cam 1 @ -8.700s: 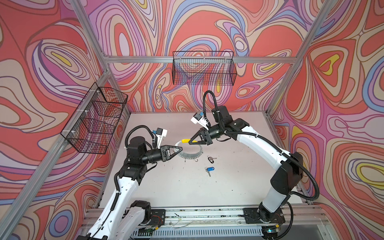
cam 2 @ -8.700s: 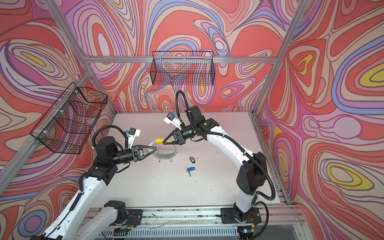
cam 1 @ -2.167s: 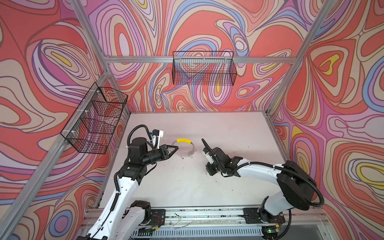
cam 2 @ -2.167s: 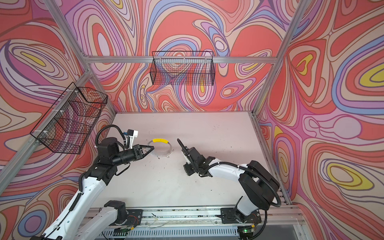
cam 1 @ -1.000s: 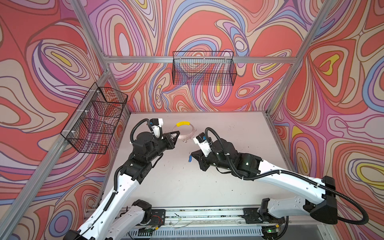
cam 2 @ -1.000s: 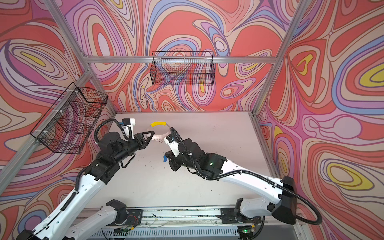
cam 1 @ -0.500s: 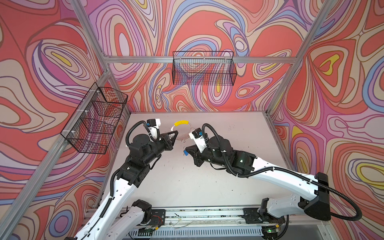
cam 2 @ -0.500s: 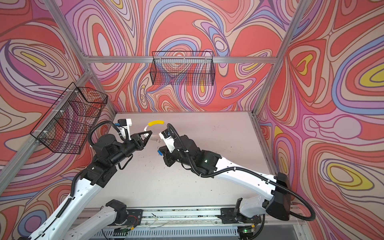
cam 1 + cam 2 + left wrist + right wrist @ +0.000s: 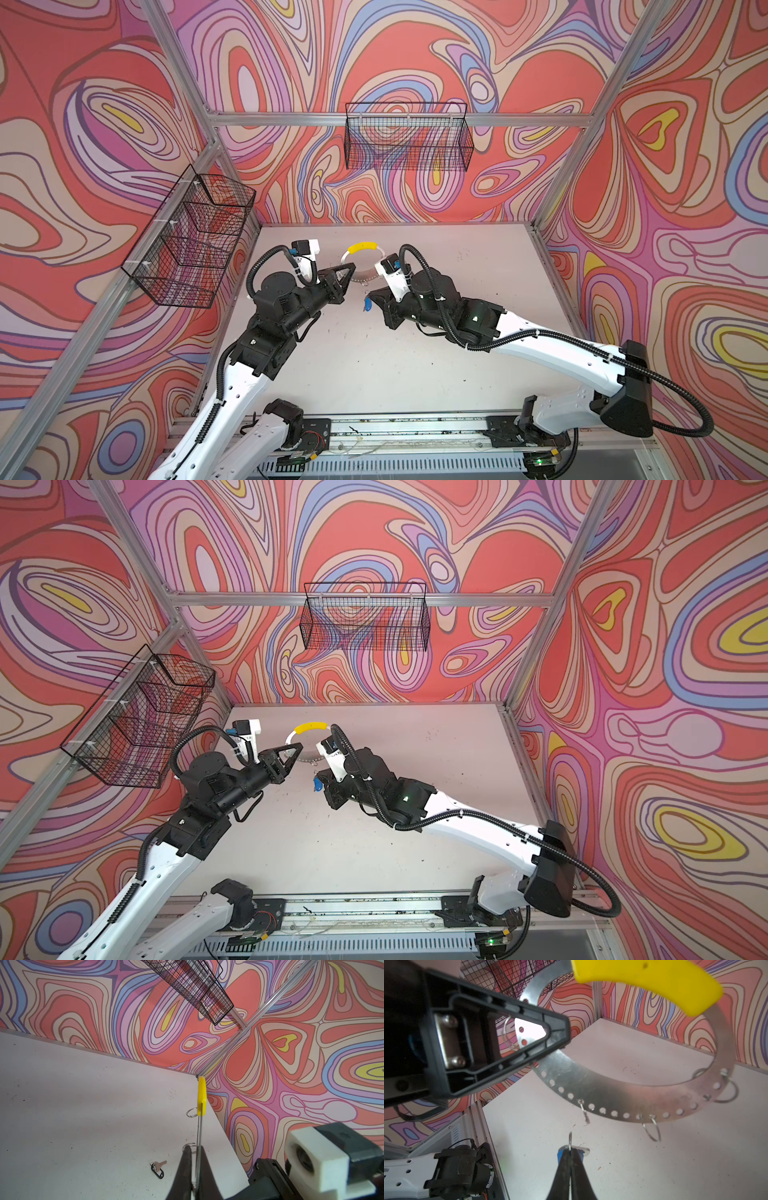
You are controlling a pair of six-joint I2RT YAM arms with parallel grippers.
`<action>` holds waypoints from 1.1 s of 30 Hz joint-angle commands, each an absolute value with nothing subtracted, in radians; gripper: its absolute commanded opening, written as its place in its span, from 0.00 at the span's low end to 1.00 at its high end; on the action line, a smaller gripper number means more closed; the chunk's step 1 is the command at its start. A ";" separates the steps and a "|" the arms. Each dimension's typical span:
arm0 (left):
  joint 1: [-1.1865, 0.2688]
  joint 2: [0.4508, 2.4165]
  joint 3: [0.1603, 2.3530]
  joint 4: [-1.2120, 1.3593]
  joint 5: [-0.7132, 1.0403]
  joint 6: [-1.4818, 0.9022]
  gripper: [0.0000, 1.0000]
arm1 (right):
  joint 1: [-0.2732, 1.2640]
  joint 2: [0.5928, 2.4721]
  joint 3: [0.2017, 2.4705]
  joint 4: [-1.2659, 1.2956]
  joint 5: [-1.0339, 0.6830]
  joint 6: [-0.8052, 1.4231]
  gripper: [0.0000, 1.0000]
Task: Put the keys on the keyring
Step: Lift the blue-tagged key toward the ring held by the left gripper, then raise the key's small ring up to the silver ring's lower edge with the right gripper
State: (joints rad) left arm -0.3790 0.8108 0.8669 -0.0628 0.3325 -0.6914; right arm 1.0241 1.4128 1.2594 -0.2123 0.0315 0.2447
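My left gripper is shut on the rim of the keyring, holding it upright above the table, yellow sleeve on top. In the left wrist view the keyring stands edge-on between the shut fingers of the left gripper. My right gripper is shut on the small split ring of the blue-tagged key, just below and to the right of the keyring. In the right wrist view that split ring pokes out of the right gripper, a little short of the perforated keyring. The black-tagged key lies on the table.
Small wire loops hang from the keyring's lower rim. Two black wire baskets hang on the walls, one at the back and one on the left. The white table ends in aluminium frame posts and a front rail.
The right gripper has carried the blue-tagged key left and up toward the keyring. The left gripper has shifted the keyring up. Both grips are unchanged.
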 commanded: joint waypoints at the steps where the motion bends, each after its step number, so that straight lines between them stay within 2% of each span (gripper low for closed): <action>1: -0.383 0.795 0.857 -0.033 0.359 -0.677 0.00 | 1.009 1.402 1.278 -0.184 0.024 0.249 0.00; 33: -0.383 0.795 0.852 -0.018 0.393 -0.674 0.00 | 0.932 1.375 1.209 -0.153 -0.094 0.290 0.00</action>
State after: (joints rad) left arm -0.3790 0.8055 0.8566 -0.0517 0.3782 -0.6838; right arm 0.9432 1.3987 1.2266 -0.1776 -0.0738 0.2787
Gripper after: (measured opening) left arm 0.075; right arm 0.047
